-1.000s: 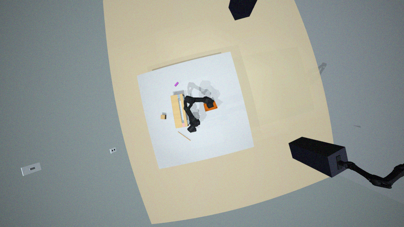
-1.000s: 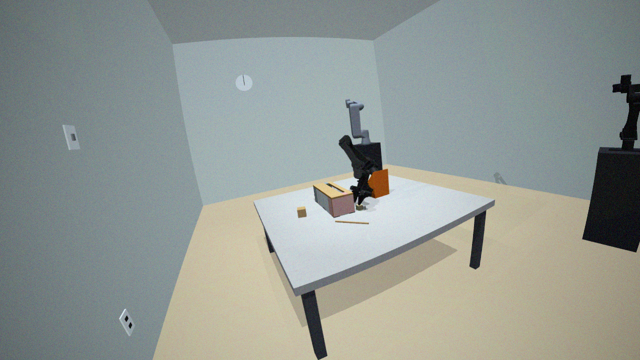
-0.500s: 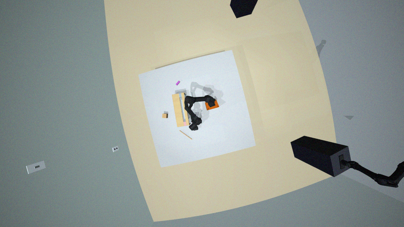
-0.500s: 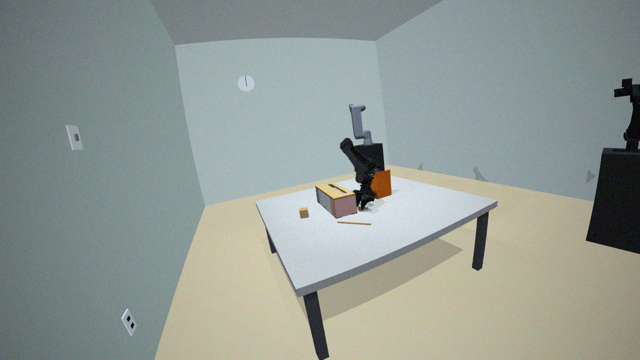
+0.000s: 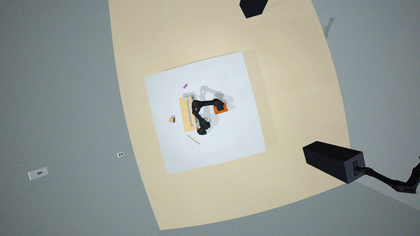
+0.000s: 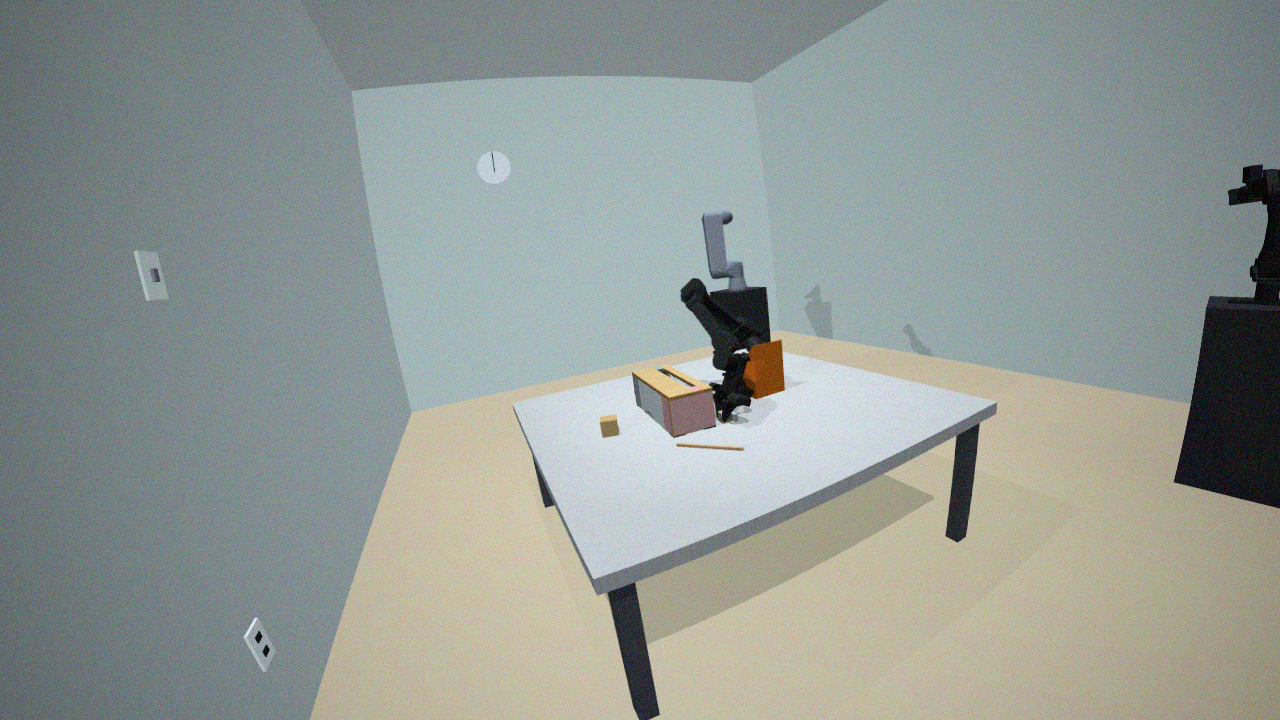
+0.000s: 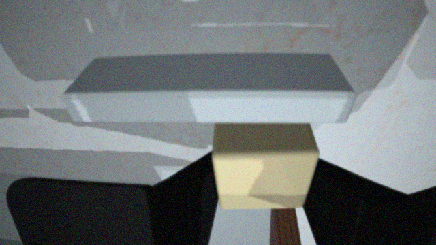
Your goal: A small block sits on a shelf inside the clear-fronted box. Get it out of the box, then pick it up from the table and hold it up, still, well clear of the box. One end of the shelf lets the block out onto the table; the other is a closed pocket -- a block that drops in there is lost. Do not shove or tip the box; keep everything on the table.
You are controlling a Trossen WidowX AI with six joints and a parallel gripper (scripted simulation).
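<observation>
The small pale yellow block [image 7: 262, 177] is between my fingers, with a black fingertip against each side. My gripper [image 7: 257, 161] [image 6: 725, 415] is shut on it, low beside the box and close to table height; whether the block touches the table cannot be told. The box [image 5: 184, 114] [image 6: 691, 416] stands upright, with a wooden top and a pink end. In the top view my arm covers its front side and the block. A pale low rail [image 7: 272, 107] lies just past the block. A pale surface and a brown strip show below the block.
A wooden cube [image 5: 171, 120] [image 6: 609, 427] sits on the table [image 5: 229, 146] [image 6: 805, 447] on the box's other side. A thin stick [image 5: 193, 140] [image 6: 709, 446] lies off the pink end. A purple piece [image 5: 185, 86] lies beyond the opposite end. An orange stand [image 6: 768, 368] is by my arm's base.
</observation>
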